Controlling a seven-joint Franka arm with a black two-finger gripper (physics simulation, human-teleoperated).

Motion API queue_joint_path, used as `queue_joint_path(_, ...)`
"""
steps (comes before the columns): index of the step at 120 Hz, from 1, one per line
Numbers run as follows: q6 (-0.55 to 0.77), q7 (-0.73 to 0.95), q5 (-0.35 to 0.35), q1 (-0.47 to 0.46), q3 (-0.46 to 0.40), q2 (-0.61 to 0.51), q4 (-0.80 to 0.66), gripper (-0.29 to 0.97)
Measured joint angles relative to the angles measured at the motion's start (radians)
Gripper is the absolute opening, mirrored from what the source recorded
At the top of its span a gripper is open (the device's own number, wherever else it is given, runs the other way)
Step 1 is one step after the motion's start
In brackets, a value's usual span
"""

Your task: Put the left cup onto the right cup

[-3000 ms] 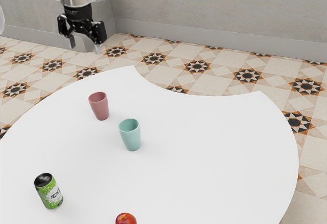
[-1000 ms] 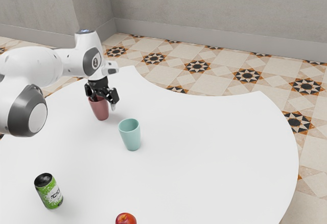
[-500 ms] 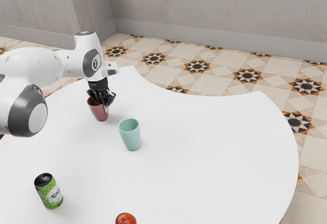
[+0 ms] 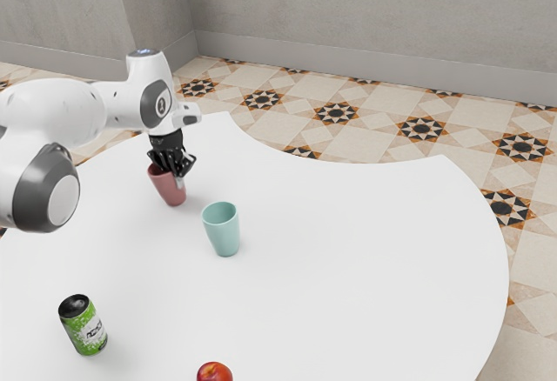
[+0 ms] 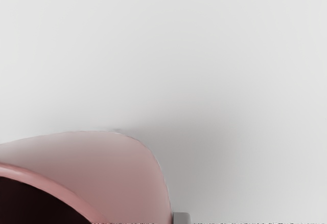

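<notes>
The pink cup [image 4: 167,188] stands toward the exterior view's left on the white table [image 4: 348,250], slightly tilted. My black gripper [image 4: 171,166] sits at its rim, shut on the cup's wall. The teal cup [image 4: 220,228] stands upright a short way to the pink cup's right and nearer the front. In the wrist view the pink cup [image 5: 97,173] looms large right under my hand, its dark inside showing.
A green and black can [image 4: 83,324] stands near the table's front left. A red apple [image 4: 214,372] lies at the front edge. The table's curved back edge runs just behind the pink cup, with patterned floor tiles beyond.
My arm came down from above to the pink cup over three seconds. In the last second the fingers closed on the cup's rim, and the cup still sits on the table.
</notes>
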Motion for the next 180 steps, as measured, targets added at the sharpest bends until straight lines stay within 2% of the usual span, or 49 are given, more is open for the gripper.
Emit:
queue_joint_path(16,-0.049,-0.017,0.050,-0.035,-0.006,-0.083,-0.003,-0.08)
queue_joint_path(34,-0.119,-0.054,0.133,-0.157,-0.012,-0.214,-0.045,-0.08)
queue_joint_path(46,-0.153,-0.092,0.189,-0.210,-0.060,-0.311,-0.132,-0.08)
queue_joint_path(59,-0.170,-0.131,0.217,-0.226,-0.100,-0.325,-0.157,-0.08)
queue_joint_path(106,-0.172,-0.238,0.235,-0.237,-0.143,-0.389,-0.268,-0.08)
queue_joint_path(146,-0.169,-0.300,0.235,-0.243,-0.146,-0.395,-0.291,-0.08)
queue_joint_path(180,-0.085,-0.334,0.235,-0.242,-0.146,-0.385,-0.335,-0.08)
